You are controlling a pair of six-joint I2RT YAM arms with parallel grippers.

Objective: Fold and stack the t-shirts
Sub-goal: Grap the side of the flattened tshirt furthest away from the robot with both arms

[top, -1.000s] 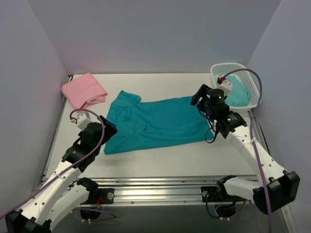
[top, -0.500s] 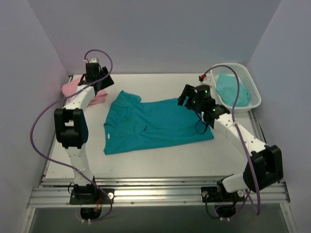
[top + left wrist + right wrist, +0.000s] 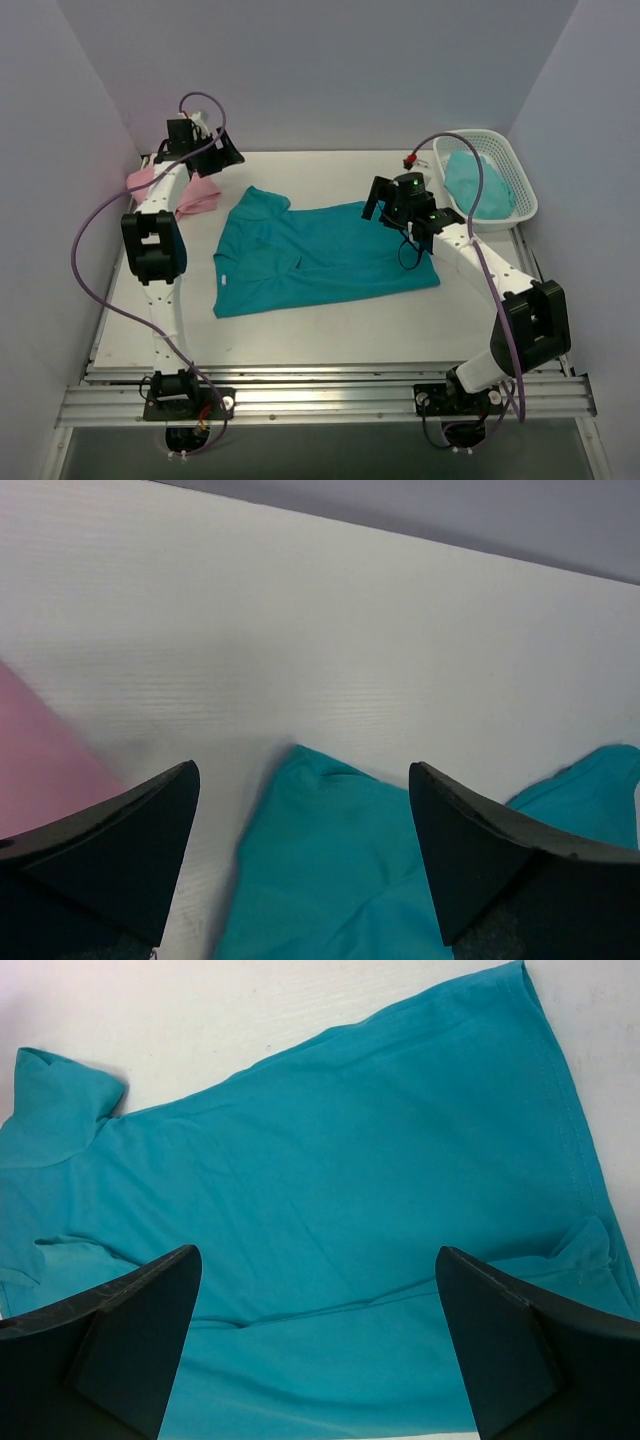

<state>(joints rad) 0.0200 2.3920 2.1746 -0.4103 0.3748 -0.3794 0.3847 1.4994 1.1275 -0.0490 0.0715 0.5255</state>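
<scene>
Moved since before, the left gripper (image 3: 302, 772) and right gripper (image 3: 317, 1256) are held spread and empty. With the teal t-shirt (image 3: 320, 258) laid beneath them, a single layer could be pinched and the fold skewed.

No readable text, label, brand or number anywhere (all 3 views).

This looks like a robotics lab test cell: a flat white tabletop (image 3: 330, 330) is boxed in on three sides by plain pale lilac-grey wall panels (image 3: 330, 70). A white-and-black jointed left robot arm (image 3: 160, 250) and a matching right robot arm (image 3: 480, 265) stand on a slotted silver aluminium rail (image 3: 330, 400) at the near edge, trailing loose purple cables (image 3: 77, 262).
</scene>
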